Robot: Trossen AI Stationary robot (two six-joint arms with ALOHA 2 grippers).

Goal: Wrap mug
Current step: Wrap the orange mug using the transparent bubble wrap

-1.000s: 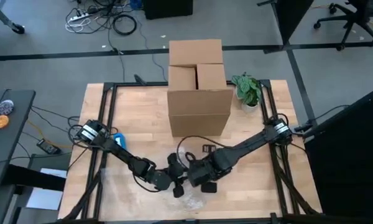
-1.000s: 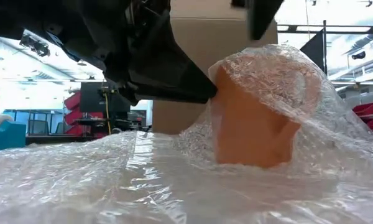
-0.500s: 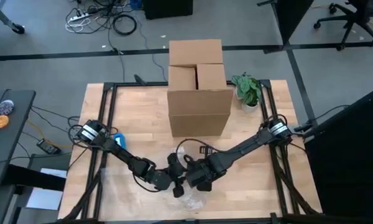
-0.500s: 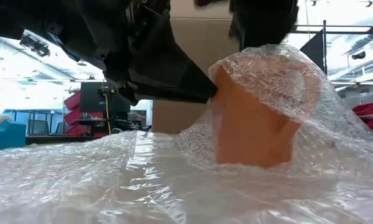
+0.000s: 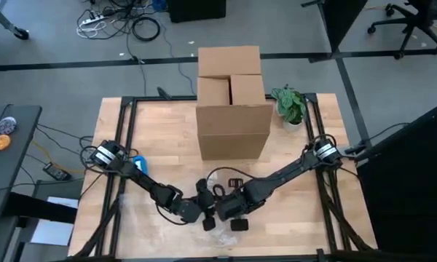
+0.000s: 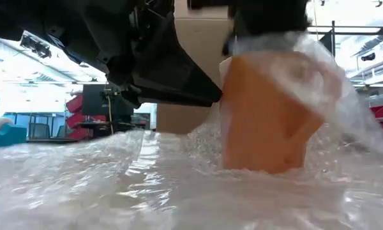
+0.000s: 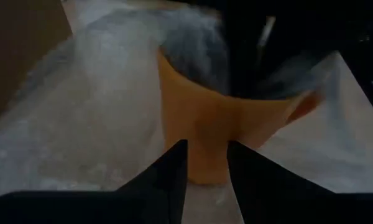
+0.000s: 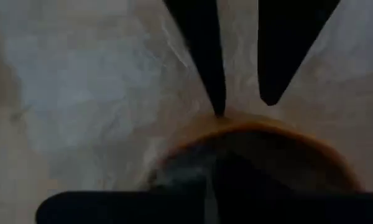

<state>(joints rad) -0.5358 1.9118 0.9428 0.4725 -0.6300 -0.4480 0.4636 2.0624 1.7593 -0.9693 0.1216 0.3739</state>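
Orange mug [image 6: 265, 115] under bubble wrap [image 6: 115, 185] — both pincers close by.

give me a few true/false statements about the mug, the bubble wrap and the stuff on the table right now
1. The orange mug stands upright on bubble wrap. True.
2. The cardboard box on the table is closed. False: its top flaps are open.
3. A potted plant stands beside the box, on the right arm's side. True.
4. The left hand is far from the mug, near the table's edge. False: its fingers sit right at the mug's side.
5. The mug lies inside the box. False: it is on the table in front of the box.
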